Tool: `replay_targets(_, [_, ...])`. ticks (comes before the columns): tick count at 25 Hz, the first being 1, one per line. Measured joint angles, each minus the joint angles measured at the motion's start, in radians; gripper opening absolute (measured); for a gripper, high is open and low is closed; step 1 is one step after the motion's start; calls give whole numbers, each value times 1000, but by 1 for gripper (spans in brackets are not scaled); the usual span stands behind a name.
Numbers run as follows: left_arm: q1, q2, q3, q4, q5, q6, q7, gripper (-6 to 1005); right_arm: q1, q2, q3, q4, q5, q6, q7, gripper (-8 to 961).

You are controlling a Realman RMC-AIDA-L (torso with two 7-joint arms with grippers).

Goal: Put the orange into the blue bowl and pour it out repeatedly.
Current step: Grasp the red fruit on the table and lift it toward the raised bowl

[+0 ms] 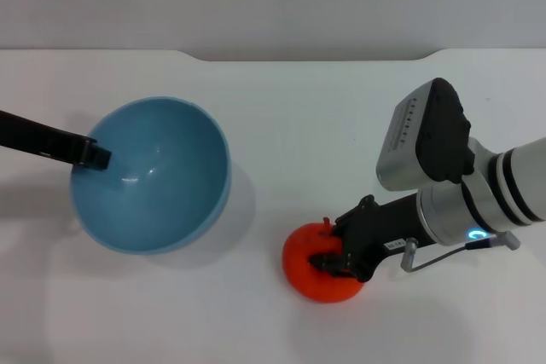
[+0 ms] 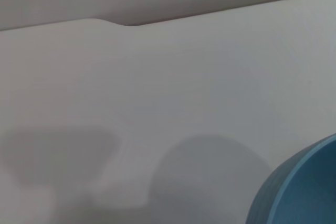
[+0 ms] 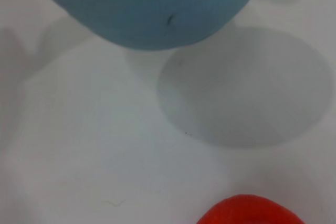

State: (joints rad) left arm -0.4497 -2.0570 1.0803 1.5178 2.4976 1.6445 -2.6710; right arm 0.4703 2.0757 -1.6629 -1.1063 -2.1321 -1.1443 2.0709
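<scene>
The blue bowl [image 1: 183, 210] hangs tilted above the table at the left, its shadow lying apart from it in the right wrist view. My left gripper [image 1: 95, 156] comes in from the left edge and is shut on the bowl's left rim. The bowl is empty inside. The orange [image 1: 305, 268] sits low at the right front of the table, and my right gripper [image 1: 337, 249] is closing on its right side, black fingers [image 1: 328, 262] across its top. The bowl's outer wall [image 3: 157, 14] and the orange's top [image 3: 247, 211] show in the right wrist view; the bowl's edge [image 2: 299, 192] shows in the left wrist view.
The white table [image 1: 281, 125] runs to a back edge with a shallow notch [image 1: 307, 57] against a grey wall. My right arm's wrist and camera housing [image 1: 426, 138] stand over the table's right side.
</scene>
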Motion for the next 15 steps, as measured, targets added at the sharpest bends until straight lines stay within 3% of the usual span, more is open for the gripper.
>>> replay_targets(3, [-7,0,13,-6,0,1,-1,0,-6,-1,8,-6,0,-2,-1,293])
replay_targets(9, [-11,0,44,-12,0,-3,-10,0,-33,0,58,-33,0,-13,-4,199])
replay_targets(15, [-24,-1,111,-14,6,-5,-20,-1,-128,-1,229,-200,0,-68,-13,140])
